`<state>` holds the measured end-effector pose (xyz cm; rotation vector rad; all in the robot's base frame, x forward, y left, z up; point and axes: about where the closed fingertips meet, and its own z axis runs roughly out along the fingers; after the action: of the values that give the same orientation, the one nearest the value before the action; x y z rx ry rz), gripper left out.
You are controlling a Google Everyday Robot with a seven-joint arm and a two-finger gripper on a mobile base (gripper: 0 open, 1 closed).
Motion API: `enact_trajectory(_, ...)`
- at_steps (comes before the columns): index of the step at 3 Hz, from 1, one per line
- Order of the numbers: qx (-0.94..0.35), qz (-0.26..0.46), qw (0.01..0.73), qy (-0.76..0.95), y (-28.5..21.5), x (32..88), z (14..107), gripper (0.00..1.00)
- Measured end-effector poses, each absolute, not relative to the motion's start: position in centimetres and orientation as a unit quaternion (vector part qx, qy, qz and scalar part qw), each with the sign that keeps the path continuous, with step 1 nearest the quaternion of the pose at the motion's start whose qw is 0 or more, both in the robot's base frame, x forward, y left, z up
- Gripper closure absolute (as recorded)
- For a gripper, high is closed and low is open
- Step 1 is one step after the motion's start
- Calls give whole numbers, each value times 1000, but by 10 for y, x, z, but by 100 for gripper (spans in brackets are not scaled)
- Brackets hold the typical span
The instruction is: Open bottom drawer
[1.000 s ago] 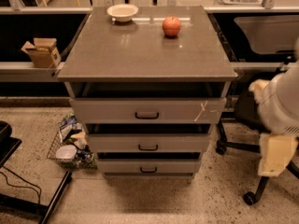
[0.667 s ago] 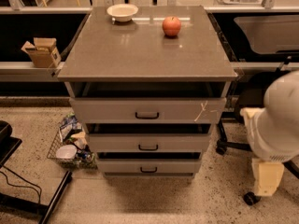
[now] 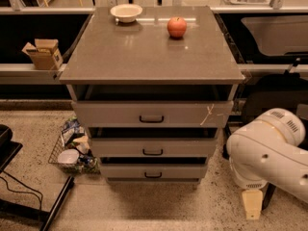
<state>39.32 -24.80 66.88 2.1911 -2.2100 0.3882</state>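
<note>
The bottom drawer (image 3: 153,171) is the slimmest of three grey fronts on the cabinet, lowest down, with a small black loop handle (image 3: 153,175). Its front sits in line with the two fronts above it, with a dark gap over it. My white arm (image 3: 269,148) bends in at the lower right. The gripper (image 3: 252,204) shows as a cream tip hanging near the floor, to the right of the bottom drawer and well clear of its handle.
An apple (image 3: 177,27) and a white bowl (image 3: 126,12) stand on the cabinet top (image 3: 144,57). A wire basket of clutter (image 3: 72,150) sits on the floor at the left. A cardboard box (image 3: 43,54) rests on a shelf. A black frame (image 3: 29,201) lies lower left.
My arm has swung down and a little left, from beside the top drawer to near the floor beside the lower drawers. The drawers have not moved.
</note>
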Motion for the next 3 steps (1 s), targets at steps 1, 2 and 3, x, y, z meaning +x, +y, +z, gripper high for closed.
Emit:
enact_trajectory(1,702,101,26,-704,-239,397,632,0)
enact_trajectory(2,702,98,28,-705,-238,397,628,0)
enact_trajectory(3,704,104,18,-702,-236,398,623,0)
